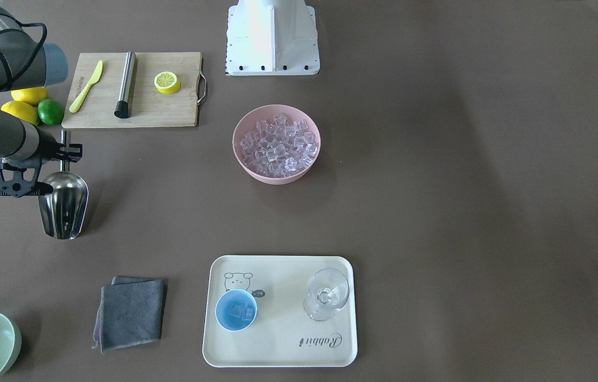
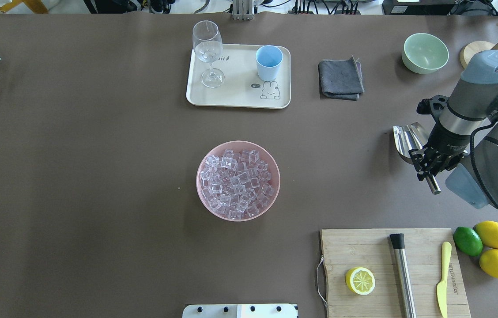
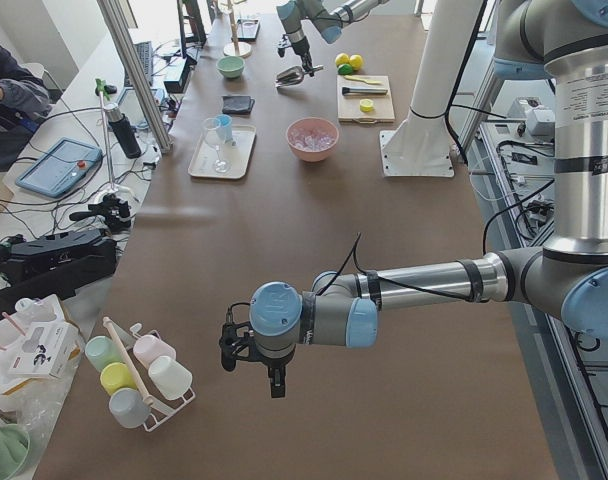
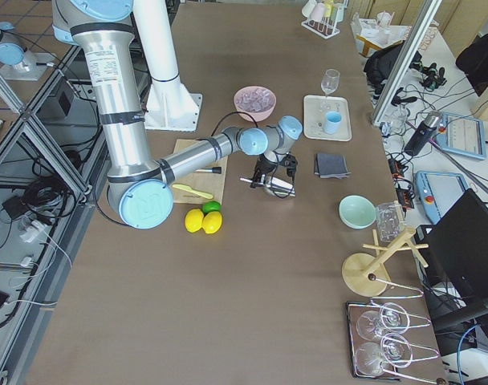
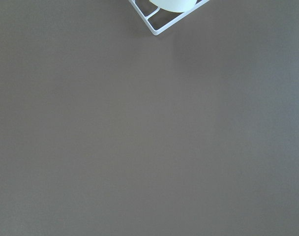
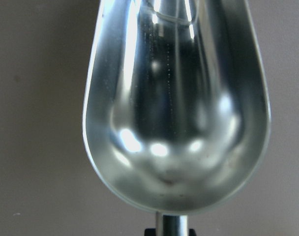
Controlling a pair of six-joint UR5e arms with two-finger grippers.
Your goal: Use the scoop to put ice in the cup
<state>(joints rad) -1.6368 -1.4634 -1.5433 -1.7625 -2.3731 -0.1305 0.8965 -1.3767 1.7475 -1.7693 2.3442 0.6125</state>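
Exterior front-facing view: our right end effector (image 1: pixel 65 151) is clamped on the handle of the empty scoop (image 1: pixel 64 204), well apart from the ice (image 1: pixel 278 144) in the pink bowl (image 1: pixel 241 161). The cup (image 1: pixel 236 309) on the tray (image 1: pixel 283 347) holds a few cubes. Next, we judge, the scoop must be let go on the table.
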